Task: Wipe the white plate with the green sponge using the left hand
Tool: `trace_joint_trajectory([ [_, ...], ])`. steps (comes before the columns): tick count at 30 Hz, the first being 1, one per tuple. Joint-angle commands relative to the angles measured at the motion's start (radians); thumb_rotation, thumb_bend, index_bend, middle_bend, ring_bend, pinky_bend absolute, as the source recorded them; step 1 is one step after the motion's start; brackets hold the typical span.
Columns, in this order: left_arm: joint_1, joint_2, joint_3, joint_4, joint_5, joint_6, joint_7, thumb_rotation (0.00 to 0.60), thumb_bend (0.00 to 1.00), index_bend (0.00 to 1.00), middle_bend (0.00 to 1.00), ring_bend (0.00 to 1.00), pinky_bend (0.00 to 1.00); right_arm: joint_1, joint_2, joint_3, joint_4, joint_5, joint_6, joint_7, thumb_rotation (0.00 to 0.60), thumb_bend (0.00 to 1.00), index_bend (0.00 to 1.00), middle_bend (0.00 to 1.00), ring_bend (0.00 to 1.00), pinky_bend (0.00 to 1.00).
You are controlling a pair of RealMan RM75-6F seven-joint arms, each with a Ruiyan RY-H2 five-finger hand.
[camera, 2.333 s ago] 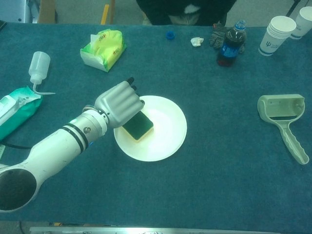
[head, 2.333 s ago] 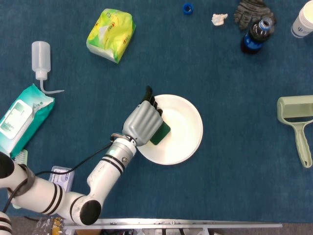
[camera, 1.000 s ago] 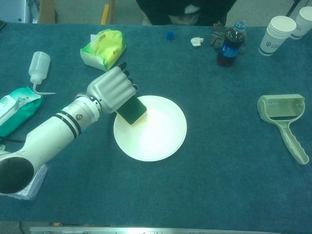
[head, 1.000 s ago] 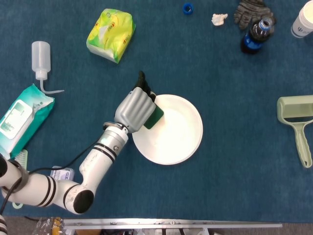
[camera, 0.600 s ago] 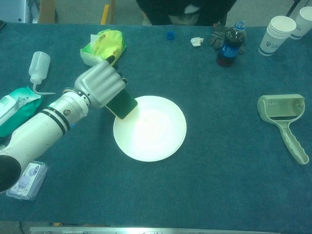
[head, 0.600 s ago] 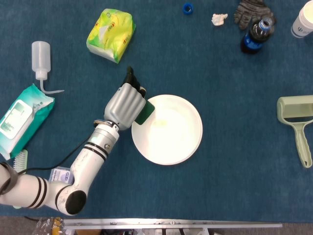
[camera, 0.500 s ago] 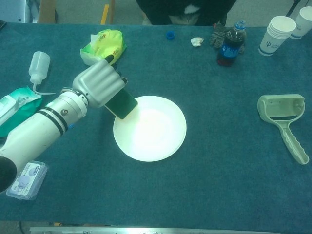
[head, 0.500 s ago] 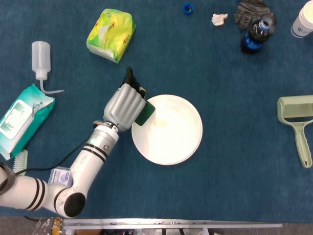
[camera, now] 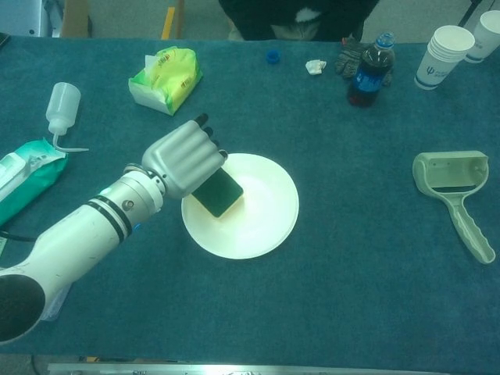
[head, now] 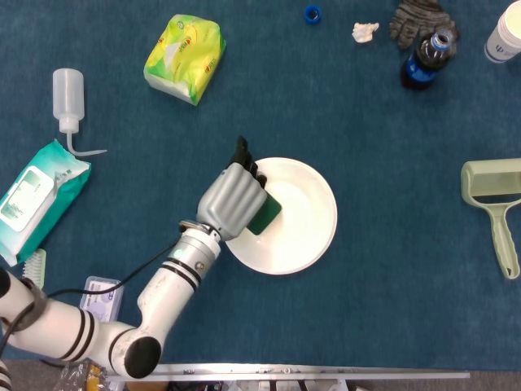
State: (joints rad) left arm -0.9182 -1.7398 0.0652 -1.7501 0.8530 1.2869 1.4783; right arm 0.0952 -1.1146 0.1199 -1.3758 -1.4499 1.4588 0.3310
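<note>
Mostly blue cloth tabletop (head: 366,163) w/ white plate (head: 313,216), left hand (head: 232,202) fingers round green sponge (head: 265,217).

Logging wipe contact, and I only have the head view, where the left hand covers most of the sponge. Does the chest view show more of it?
Observer: Yes. In the chest view the green sponge sticks out below the left hand. Its broad dark face shows over the left part of the white plate.
Operator: The cup at the far right is cropped for me. Is it just one?
Observer: No. The chest view shows a paper cup stack and a second cup beside it, cut by the frame edge.
</note>
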Motion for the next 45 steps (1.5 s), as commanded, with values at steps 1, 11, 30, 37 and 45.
trace_joint_trajectory([
  [1,-0.002,-0.013,-0.003,0.010,0.001,-0.002,0.003,0.600,0.27,0.45,0.38,0.25,0.12,0.000,0.000,0.000,0.001,0.000,0.000,0.000,0.588,0.32,0.30,0.31,0.21,0.40],
  [11,-0.007,-0.051,0.012,0.092,0.036,-0.020,0.015,0.600,0.27,0.45,0.38,0.25,0.12,-0.002,-0.002,0.001,0.005,0.004,0.000,0.001,0.587,0.32,0.30,0.32,0.21,0.40],
  [30,0.032,-0.054,0.021,0.198,0.141,-0.006,-0.029,0.600,0.27,0.46,0.38,0.25,0.12,0.000,-0.001,0.003,-0.002,0.007,-0.004,-0.015,0.588,0.32,0.30,0.32,0.21,0.40],
  [37,0.048,-0.054,0.020,0.233,0.156,-0.013,-0.025,0.600,0.27,0.46,0.38,0.25,0.12,-0.002,0.003,0.005,-0.011,0.009,-0.001,-0.022,0.588,0.32,0.30,0.31,0.21,0.40],
  [45,0.060,-0.045,0.016,0.251,0.184,-0.012,0.001,0.600,0.27,0.46,0.38,0.25,0.12,-0.003,0.004,0.006,-0.013,0.009,0.001,-0.023,0.586,0.32,0.30,0.32,0.21,0.40],
])
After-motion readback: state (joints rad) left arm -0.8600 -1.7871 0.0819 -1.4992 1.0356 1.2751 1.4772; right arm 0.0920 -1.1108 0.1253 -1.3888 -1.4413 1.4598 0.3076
